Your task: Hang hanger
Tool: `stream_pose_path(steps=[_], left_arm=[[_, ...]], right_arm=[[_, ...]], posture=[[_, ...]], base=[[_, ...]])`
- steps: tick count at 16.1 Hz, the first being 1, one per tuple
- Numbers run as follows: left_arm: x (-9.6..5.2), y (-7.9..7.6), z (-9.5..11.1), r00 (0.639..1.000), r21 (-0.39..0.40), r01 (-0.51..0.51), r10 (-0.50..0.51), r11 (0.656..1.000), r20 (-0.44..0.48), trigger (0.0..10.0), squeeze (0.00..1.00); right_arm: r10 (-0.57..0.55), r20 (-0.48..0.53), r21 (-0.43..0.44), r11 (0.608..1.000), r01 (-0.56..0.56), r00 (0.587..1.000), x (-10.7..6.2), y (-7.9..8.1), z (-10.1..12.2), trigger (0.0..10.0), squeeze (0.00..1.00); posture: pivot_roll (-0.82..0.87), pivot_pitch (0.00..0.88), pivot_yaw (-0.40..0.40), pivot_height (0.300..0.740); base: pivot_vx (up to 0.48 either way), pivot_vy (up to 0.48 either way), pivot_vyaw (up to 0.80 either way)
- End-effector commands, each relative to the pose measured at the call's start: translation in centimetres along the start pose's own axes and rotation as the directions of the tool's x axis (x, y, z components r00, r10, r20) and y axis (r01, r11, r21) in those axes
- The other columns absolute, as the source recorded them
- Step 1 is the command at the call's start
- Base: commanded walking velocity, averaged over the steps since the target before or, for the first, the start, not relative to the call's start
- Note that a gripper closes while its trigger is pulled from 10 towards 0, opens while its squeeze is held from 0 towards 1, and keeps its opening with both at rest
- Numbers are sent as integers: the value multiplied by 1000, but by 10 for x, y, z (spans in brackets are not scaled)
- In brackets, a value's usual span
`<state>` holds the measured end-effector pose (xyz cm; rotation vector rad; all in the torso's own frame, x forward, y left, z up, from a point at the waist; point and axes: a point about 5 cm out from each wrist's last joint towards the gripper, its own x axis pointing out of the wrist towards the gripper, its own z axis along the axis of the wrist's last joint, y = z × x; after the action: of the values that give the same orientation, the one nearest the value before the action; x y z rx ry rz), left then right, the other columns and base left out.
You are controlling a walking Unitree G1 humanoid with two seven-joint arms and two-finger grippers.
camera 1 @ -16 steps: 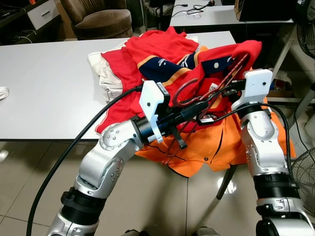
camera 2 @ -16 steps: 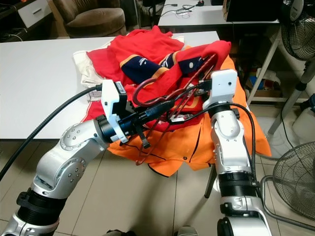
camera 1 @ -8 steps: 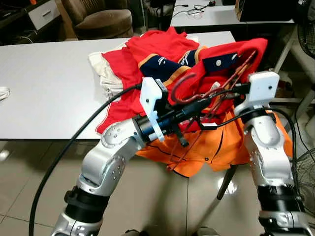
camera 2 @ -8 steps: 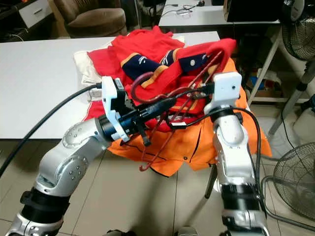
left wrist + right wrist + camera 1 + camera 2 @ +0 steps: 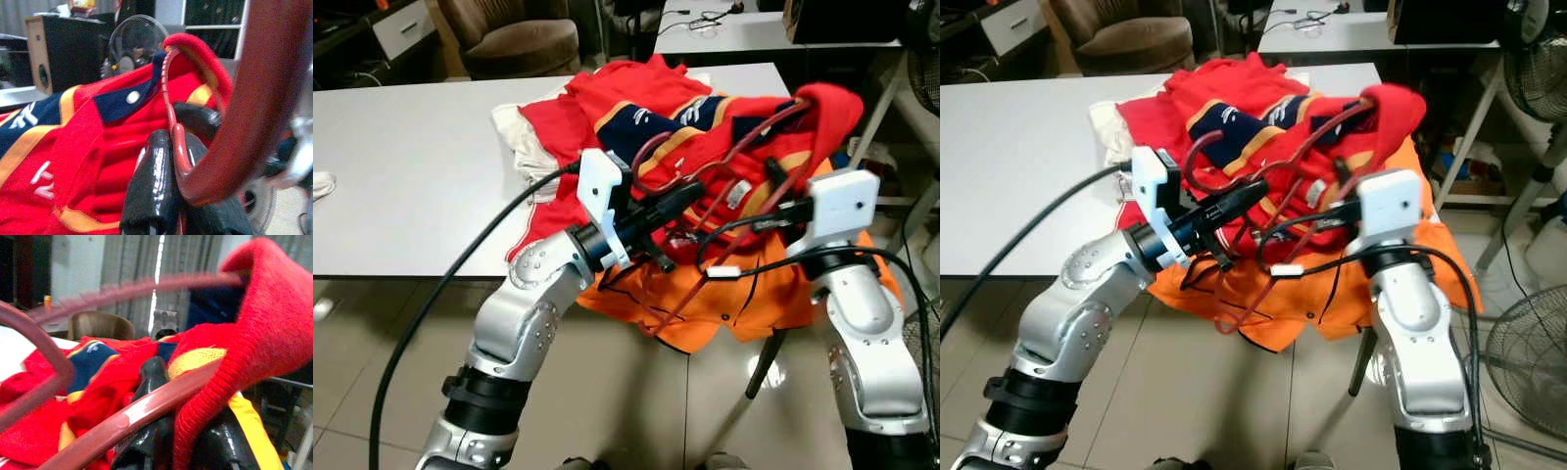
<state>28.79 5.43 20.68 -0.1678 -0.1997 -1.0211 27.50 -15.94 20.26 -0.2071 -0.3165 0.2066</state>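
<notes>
A dark red wire hanger (image 5: 759, 122) is held up over the table's front right corner, its hook (image 5: 641, 157) pointing left. Its far end sits inside the shoulder of a red jersey (image 5: 827, 108) with navy and yellow bands. My left gripper (image 5: 690, 196) is shut on the hanger just below the hook; in the left wrist view its black fingers (image 5: 149, 186) pinch the red wire (image 5: 177, 147). My right gripper (image 5: 766, 217) reaches in from the right, shut on the edge of the red knit, with the hanger's arm (image 5: 142, 413) passing in front of it.
An orange garment (image 5: 744, 294) hangs off the white table (image 5: 411, 166) below the hanger. A cream cloth (image 5: 521, 137) lies under the red pile. A brown armchair (image 5: 514, 39) stands behind the table, a floor fan (image 5: 1528, 362) at the right. A black cable (image 5: 440, 304) trails from my left wrist.
My left arm has moved the hanger a little. The jersey's shoulder has shifted too, and my right wrist has drawn back to the right.
</notes>
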Motion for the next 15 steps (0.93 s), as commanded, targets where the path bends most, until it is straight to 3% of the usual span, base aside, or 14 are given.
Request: stream_pose_path(steps=[1,6,7,8,10,12,13,15], left_arm=[[18,-23,-10,990,13,124,-123,992,-64,10000,0],[16,-29,-15,978,2,190,-189,982,-88,10000,0],[16,-29,-18,975,-2,202,-201,979,-95,10000,0],[16,-29,-18,975,-2,202,-201,979,-95,10000,0],[22,-31,-18,978,7,192,-191,981,-88,10000,0],[52,-31,0,990,-84,138,-137,987,25,10000,0],[56,-30,6,991,-107,131,-126,986,52,10000,0],[57,-25,35,975,-161,167,-139,973,174,10000,0]], right_arm=[[200,119,-14,980,-200,973,2,36,27,0,0],[288,157,31,955,-296,945,-5,42,49,0,0],[361,159,80,923,-377,919,-11,48,54,0,0],[361,159,80,923,-377,919,-11,48,54,0,0],[453,139,140,871,-470,881,-20,53,54,0,0],[599,34,199,781,-593,800,-37,62,38,0,0],[612,13,206,772,-601,791,-40,63,34,0,0],[621,-136,213,780,-589,772,-54,58,8,0,0]], posture=[[-328,37,142,740],[-329,42,146,740],[-327,43,148,740],[-327,43,148,740],[-322,45,145,740],[-328,47,141,740],[-330,47,142,740],[-345,50,150,740]], base=[[0,0,0],[0,0,0],[0,0,0],[0,0,0],[0,0,0],[0,0,0],[0,0,0],[0,0,0]])
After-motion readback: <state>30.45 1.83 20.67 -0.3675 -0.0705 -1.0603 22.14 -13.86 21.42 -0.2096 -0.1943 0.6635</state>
